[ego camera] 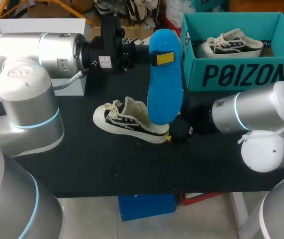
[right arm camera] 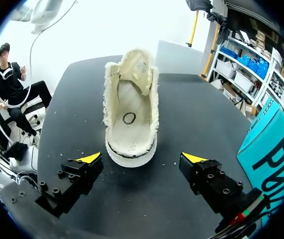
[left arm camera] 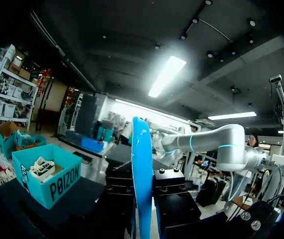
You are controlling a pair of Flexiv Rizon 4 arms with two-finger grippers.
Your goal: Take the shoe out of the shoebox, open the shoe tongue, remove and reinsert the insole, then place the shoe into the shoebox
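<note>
A cream and black canvas shoe (ego camera: pixel 132 122) lies on its sole mid-table, its tongue pulled up. High over its heel my left gripper (ego camera: pixel 157 58) is shut on a blue insole (ego camera: pixel 164 79) that hangs upright. In the left wrist view the insole (left arm camera: pixel 142 169) shows edge-on, pinched between the black fingers (left arm camera: pixel 174 199). My right gripper (ego camera: pixel 179 132) sits low just behind the shoe's heel. In the right wrist view it (right arm camera: pixel 142 158) stands open, and the shoe (right arm camera: pixel 131 117) lies ahead of it, untouched, with its bare cream inside showing. The teal shoebox (ego camera: pixel 236 74) stands at the back right.
A second shoe (ego camera: pixel 231 44) lies inside the teal shoebox, whose wall (right arm camera: pixel 273 154) is close beside my right gripper. A white open box (ego camera: pixel 32 25) stands at the back left behind my left arm. The black table (ego camera: pixel 107 169) runs to its front edge below the shoe.
</note>
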